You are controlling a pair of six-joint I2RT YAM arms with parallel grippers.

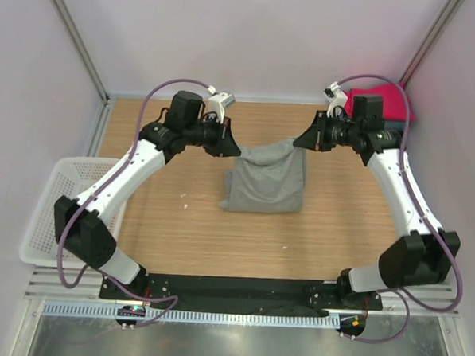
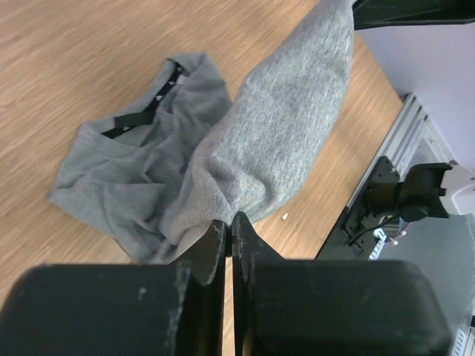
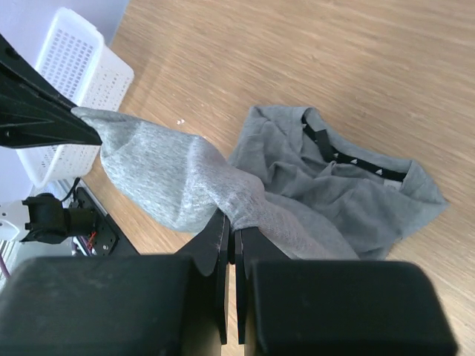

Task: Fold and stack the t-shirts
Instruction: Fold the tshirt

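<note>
Grey t-shirt (image 1: 265, 179): in the middle of the table, partly lifted; its far edge is strung between the two arms and sags between them, while the rest lies bunched and creased on the wood
Lifted part (image 2: 289, 126): a thick rolled band of heather-grey cloth running from one set of fingers to the other, clear of the table
Collar (image 3: 334, 152): dark inner band with small white print, lying on the crumpled part that rests on the table and facing up
Left fingers (image 2: 217, 241): clenched on one end of the lifted band, cloth pinched between the two black tips; in the top view they sit at the shirt's far left corner (image 1: 232, 150)
Right fingers (image 3: 220, 237): clenched on the other end of the band, tips pressed together with grey cloth squeezed between; in the top view they are at the shirt's far right corner (image 1: 301, 141)
Arms: both reach in from the near edge and bend toward the centre, wrists level with each other above the far half of the table
Magenta-red t-shirt (image 1: 393, 102): in the far right corner, behind the right arm and partly hidden by it, well apart from the grey one
Table (image 1: 179, 223): light wood grain, with a few small white specks near the grey shirt
White mesh basket (image 1: 53, 208): at the left edge, just beside the left arm, well apart from both shirts
</note>
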